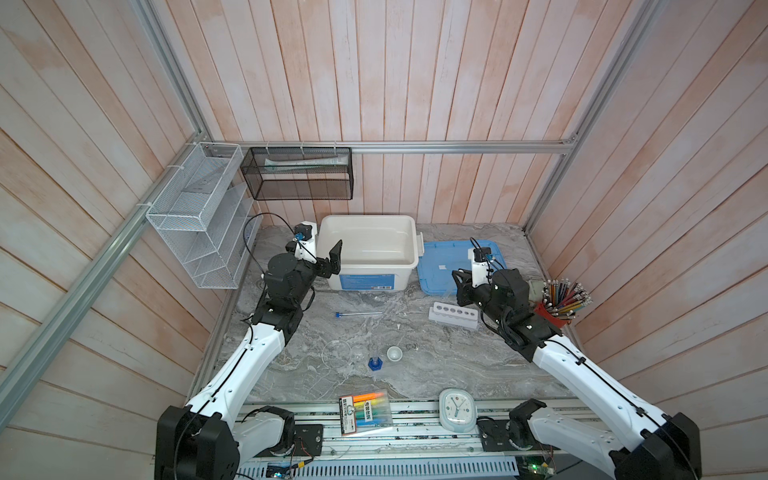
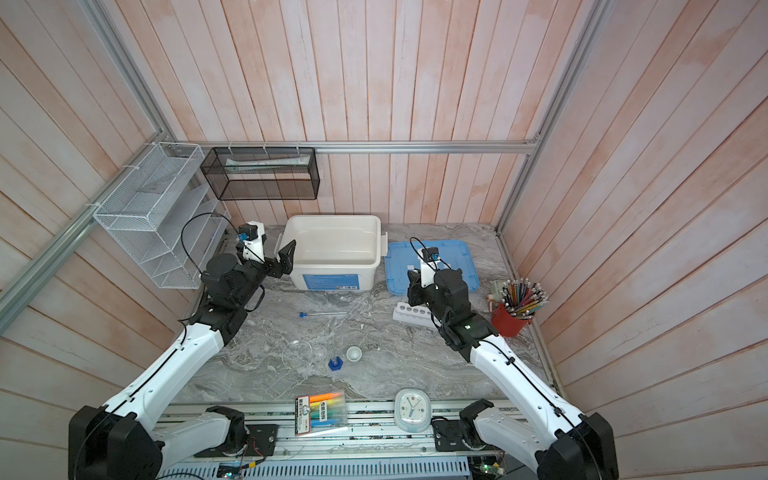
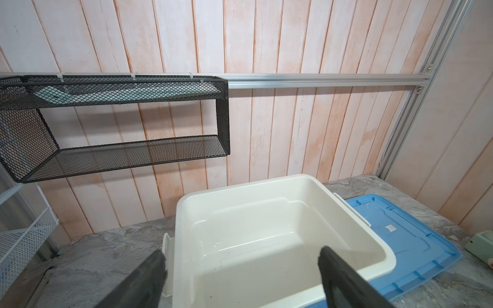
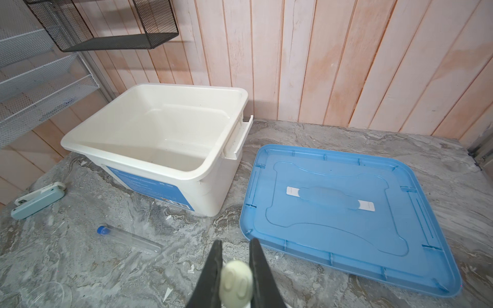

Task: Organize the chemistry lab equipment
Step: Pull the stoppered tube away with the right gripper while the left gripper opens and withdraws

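Over the left rim of the white bin (image 1: 365, 216), L arm (image 1: 286, 282) reaches, jaws released; R arm (image 1: 503, 291) crouches, jaws grasping white-cap tube (image 4: 236, 277).

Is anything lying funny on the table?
Yes. The blue-capped tube lies flat on the table, not standing in the white rack, whose holes look empty. The blue lid is off, lying beside the white bin.

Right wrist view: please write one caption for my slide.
Jaws hold a white-capped tube before the open white bin and blue lid.

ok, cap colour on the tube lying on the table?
The cap is blue, clearest in the right wrist view.
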You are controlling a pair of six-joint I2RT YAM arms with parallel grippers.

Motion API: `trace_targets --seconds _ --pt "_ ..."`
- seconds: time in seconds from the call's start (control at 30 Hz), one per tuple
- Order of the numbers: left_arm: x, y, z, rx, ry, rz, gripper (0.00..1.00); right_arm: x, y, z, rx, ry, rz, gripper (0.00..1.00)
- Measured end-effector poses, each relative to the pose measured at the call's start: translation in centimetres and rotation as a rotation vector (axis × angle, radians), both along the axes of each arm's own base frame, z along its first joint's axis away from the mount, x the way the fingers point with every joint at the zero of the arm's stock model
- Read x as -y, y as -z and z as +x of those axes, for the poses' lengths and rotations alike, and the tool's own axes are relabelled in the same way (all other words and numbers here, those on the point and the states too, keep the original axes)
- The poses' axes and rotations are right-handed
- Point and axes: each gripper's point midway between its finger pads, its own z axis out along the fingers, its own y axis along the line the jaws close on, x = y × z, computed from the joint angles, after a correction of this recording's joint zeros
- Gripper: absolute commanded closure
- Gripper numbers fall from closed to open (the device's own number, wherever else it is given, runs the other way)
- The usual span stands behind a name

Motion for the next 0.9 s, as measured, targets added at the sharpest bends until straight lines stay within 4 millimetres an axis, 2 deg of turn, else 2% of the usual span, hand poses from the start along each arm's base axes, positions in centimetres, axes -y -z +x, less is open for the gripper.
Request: trace_targets --seconds 0.2,0.6,0.9 --pt "0.0 1.1 -0.1 -0.021 0.002 0.006 0.09 0.3 1.9 0.8 -0.043 0.037 -0.036 0.98" --pt "0.7 1.1 -0.4 -0.021 0.046 0.003 0.1 0.0 5.6 1.5 -0.1 0.042 -0.053 0.98" --pt "1.0 1.1 -0.5 -0.023 0.066 0.003 0.1 -0.4 6.0 2.3 -0.091 0.041 -0.053 0.98"
